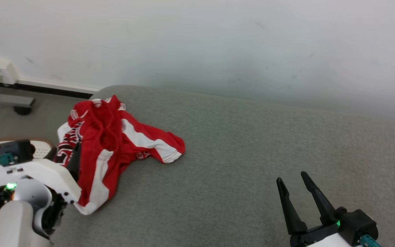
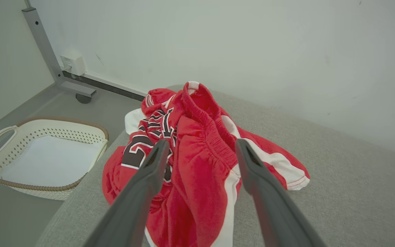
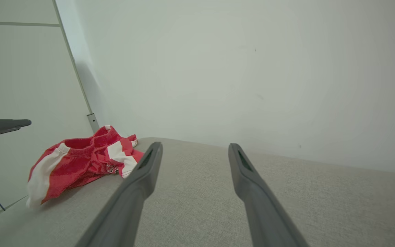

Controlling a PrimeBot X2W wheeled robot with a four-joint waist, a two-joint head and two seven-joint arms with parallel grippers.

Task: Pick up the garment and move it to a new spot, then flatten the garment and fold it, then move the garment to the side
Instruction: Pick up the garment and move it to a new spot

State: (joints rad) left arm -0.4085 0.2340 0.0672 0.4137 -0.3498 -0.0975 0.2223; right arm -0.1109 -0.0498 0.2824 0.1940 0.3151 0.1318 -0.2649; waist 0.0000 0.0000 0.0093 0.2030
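A cream basket (image 2: 57,133) sits on the floor (image 2: 108,109) beside the grey padded surface (image 2: 338,192).

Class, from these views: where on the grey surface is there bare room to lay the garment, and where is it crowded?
Free: the stretch of grey surface between the garment and the right tool, running back to the wall. Crowded: the left end, where the crumpled garment lies near the edge with the open left tool at it; the basket sits below.
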